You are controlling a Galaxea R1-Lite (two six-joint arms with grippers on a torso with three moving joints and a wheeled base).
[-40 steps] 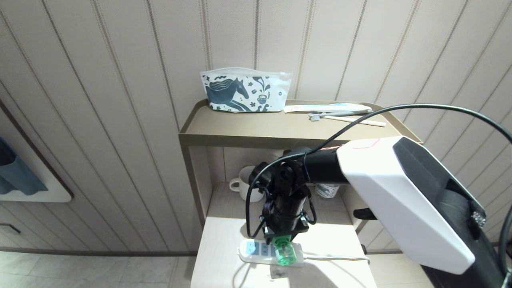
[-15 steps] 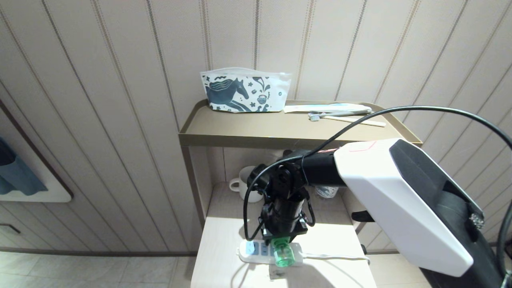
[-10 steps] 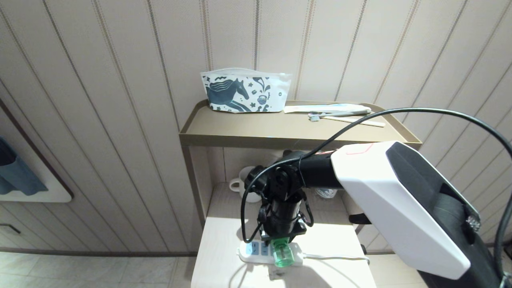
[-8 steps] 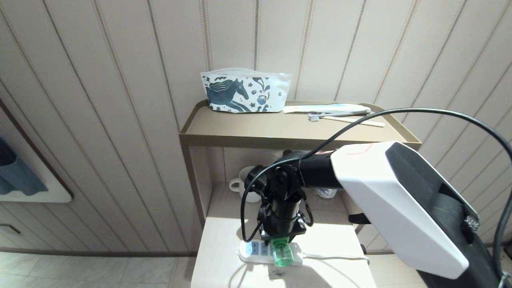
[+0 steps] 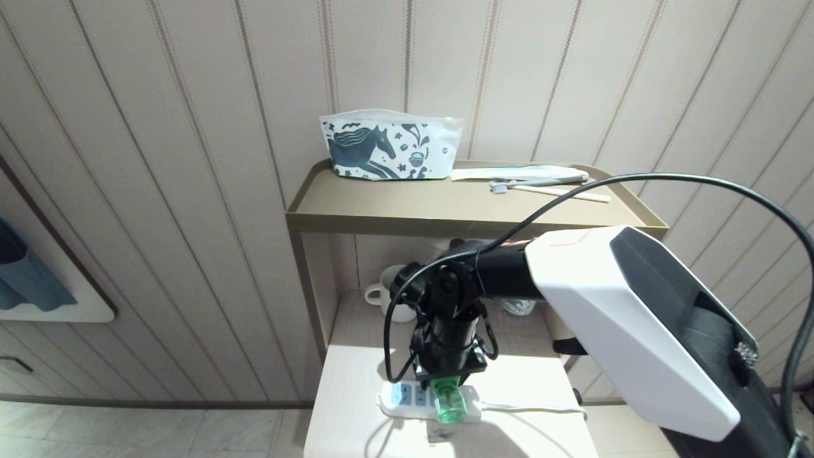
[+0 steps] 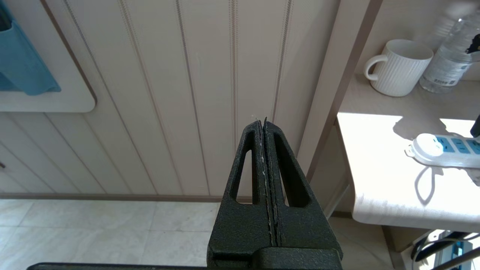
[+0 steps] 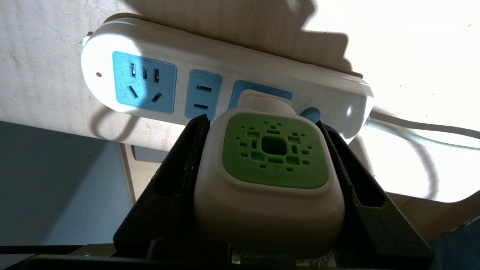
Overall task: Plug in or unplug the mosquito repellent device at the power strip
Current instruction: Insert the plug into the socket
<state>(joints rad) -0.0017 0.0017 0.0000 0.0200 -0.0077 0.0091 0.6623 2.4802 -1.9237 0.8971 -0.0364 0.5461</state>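
Right hand (image 7: 264,157) clamps the mosquito repellent device (image 7: 268,180) by both sides, over the power strip (image 7: 195,75) near the counter (image 5: 356,394) front edge. Device's plug end sits on a blue socket; prongs hidden, seating unclear. Bottle hidden in the wrist view. Two sockets free beside it. Left hand (image 6: 264,123) parked off the counter, fingers pressed together, empty.
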